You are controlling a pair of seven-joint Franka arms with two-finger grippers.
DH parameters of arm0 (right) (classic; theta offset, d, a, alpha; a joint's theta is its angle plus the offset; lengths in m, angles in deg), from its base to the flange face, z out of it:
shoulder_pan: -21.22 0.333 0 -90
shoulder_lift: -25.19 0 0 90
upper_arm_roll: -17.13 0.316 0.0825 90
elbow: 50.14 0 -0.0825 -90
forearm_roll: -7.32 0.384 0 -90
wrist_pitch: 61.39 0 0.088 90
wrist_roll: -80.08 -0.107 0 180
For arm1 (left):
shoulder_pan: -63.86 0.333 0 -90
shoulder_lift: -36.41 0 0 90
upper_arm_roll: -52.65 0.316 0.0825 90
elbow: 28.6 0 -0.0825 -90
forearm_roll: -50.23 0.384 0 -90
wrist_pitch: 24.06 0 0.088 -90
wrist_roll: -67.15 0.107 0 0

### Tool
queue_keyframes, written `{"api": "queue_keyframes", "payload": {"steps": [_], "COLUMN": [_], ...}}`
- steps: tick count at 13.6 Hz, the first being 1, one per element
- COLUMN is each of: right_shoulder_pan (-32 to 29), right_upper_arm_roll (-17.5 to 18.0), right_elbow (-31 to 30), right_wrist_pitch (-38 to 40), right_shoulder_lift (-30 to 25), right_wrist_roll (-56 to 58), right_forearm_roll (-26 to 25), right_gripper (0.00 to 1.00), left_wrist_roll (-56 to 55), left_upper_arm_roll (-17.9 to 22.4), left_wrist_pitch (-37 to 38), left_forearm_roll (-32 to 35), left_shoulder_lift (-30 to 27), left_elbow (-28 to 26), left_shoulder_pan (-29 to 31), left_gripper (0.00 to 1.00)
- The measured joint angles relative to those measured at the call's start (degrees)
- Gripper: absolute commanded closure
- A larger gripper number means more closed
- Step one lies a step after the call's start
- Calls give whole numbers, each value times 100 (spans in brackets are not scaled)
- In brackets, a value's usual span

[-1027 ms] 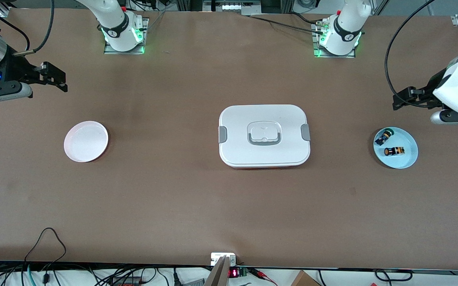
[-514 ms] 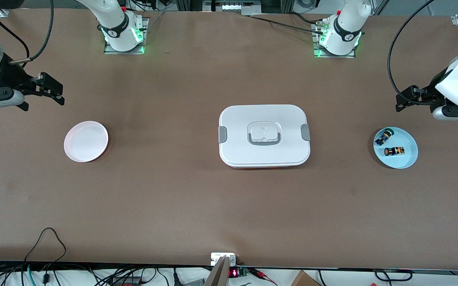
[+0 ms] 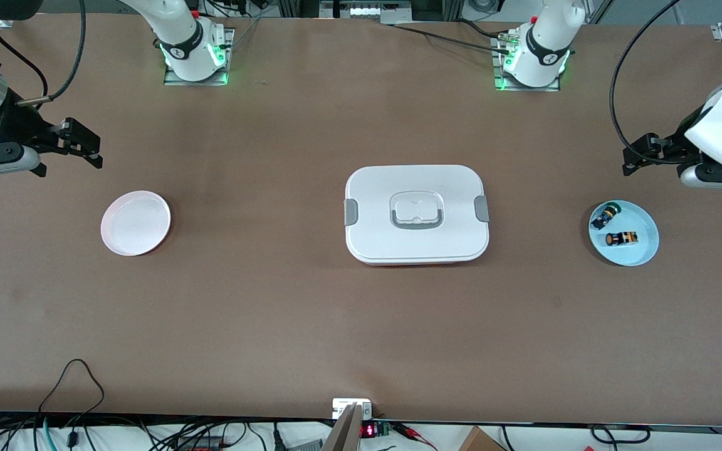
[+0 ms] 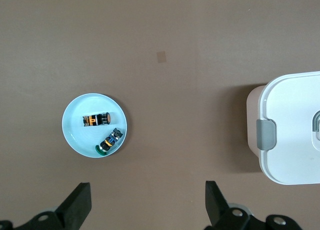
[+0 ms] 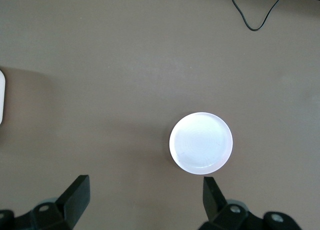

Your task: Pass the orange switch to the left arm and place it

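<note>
The step in hand looks like the first reach: the left gripper [image 3: 633, 156], at the right edge of the front view, hangs high over bare table just above the blue plate [image 3: 643, 250] in the frame, fingers spread wide and holding nothing. To do it well, the left arm should probably come down straight over the orange switch [image 3: 622, 238], which lies on its side in the lower half of that plate, and line its fingers across the short body, not along it. The green-capped switch [image 3: 605, 216] lies just beside it, higher in the frame (close enough that a careless descent could nudge or pinch the wrong one), so a narrow, centred approach seems wise. In the left wrist view the orange switch [image 4: 96, 120] and its green-capped neighbour [image 4: 108, 142] sit apart, not touching.

The right gripper [image 3: 82, 141], at the left edge of the front view, waits over bare table above the pink plate [image 3: 136, 223], fingers also wide apart and holding nothing. That plate holds nothing.

The box [image 3: 416, 214] sits closed at the centre of the frame, squarely between the two plates, clips at both ends; its contents cannot be seen. Any handover would likely need to go over or around it.
</note>
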Motion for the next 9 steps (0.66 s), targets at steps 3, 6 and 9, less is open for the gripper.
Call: {"api": "queue_keyframes", "payload": {"steps": [3,6,9], "right_shoulder_pan": [0,0,0], "right_upper_arm_roll": [0,0,0], "right_elbow": [0,0,0], "right_wrist_pitch": [6,84,107], "right_shoulder_lift": [0,0,0], "right_wrist_roll": [2,3,1], "right_forearm_roll": [0,0,0], "right_gripper": [0,0,0], "left_wrist_roll": [18,21,22], "left_upper_arm_roll": [0,0,1], "left_wrist_pitch": [0,0,0], "left_forearm_roll": [0,0,0], "left_shoulder_lift": [0,0,1], "left_elbow": [0,0,0], "left_shoulder_pan": [0,0,2], "left_gripper": [0,0,0]}}
